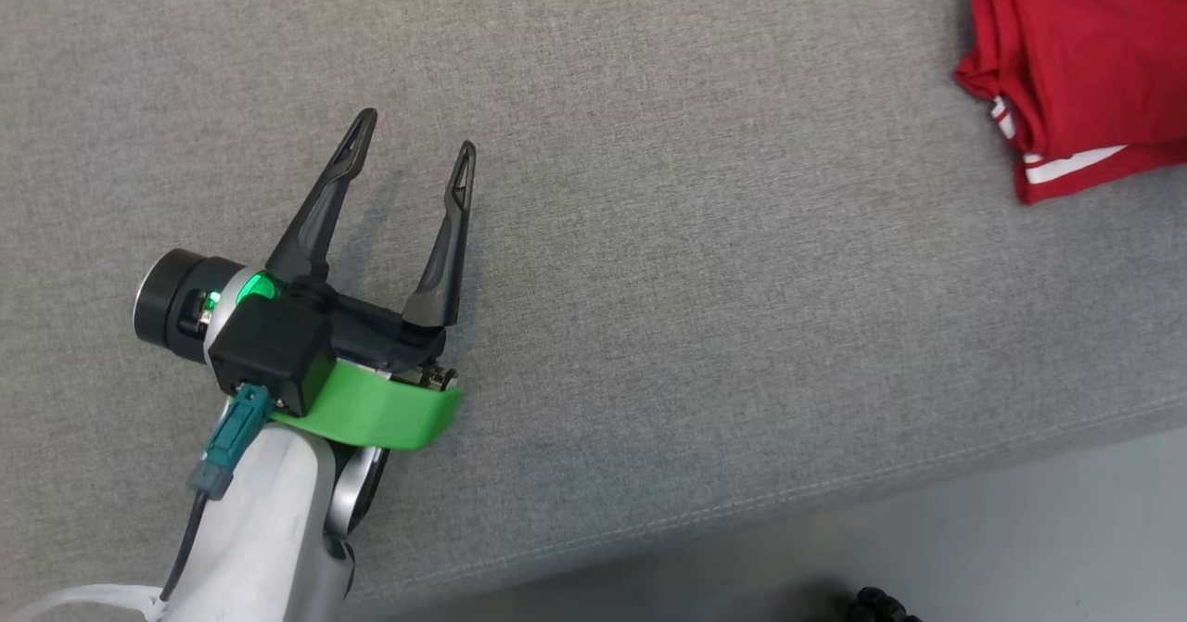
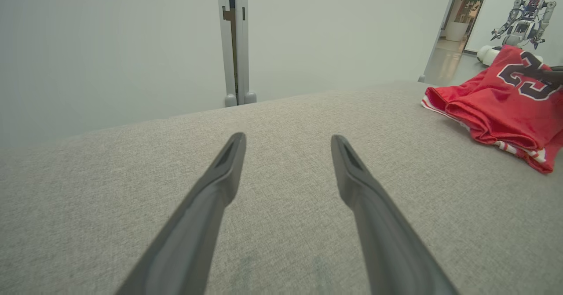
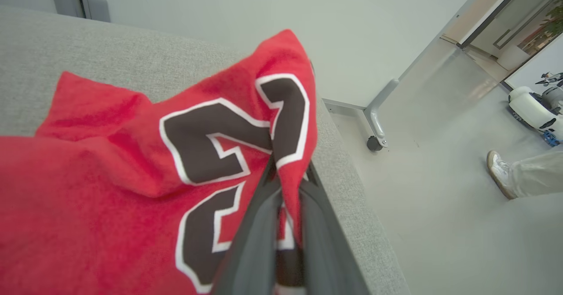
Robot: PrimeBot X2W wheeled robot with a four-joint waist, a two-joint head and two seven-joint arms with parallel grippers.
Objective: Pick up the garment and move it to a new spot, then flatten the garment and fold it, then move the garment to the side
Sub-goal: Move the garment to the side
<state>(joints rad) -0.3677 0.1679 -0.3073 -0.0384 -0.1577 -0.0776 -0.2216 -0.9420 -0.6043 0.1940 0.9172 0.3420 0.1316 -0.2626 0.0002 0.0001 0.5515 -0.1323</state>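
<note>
Grey fabric surface (image 1: 649, 233), pale wall (image 2: 110, 44) behind, left end effector (image 1: 416, 133) spread empty, right end effector (image 3: 288, 185) pinching red garment (image 3: 110, 176)

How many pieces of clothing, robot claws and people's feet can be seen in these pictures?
Clothing: 1, the red garment
Robot claws: 2, the left gripper, open above the grey surface, and the right gripper, shut on the garment
Feet: 1, a person's foot on the floor
Total: 4
</note>
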